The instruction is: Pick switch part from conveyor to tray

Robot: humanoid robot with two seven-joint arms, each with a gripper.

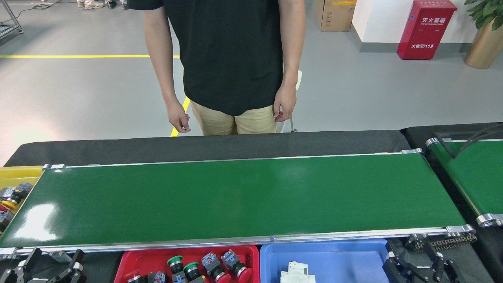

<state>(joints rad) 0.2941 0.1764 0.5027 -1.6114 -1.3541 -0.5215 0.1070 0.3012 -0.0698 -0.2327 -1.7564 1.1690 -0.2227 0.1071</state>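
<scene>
Conveyor (235,200): the belt surface is bare, with no switch part on it. The only switch parts in view are off the belt: several already in the red tray (251,255) below the near rail, e.g. a red-capped push-button (235,265) and two green-capped ones (178,265), and a few more in the yellow bin (21,175) past the belt's left end.

Handling estimate, judged from the parts in the tray: small, rigid plastic bodies, light, with a round cap at one end and a blocky contact module at the other. The cap looks smooth and would roll or slip. I would grip across the square body, jaws on its flat sides, with the part lying on its side. The glossy belt may let it skate if nudged.

Left claw (23,271): low at the bottom-left corner, below the near rail, fingers spread apart and empty. Right claw (420,267): low at the bottom-right beside the blue tray (334,255), fingers also apart, holding nothing. Both sit short of the belt, parked.

A person (232,55) stands across the desk (196,145), hands hanging clear of the belt.

Judgement: waiting for a part to arrive.
</scene>
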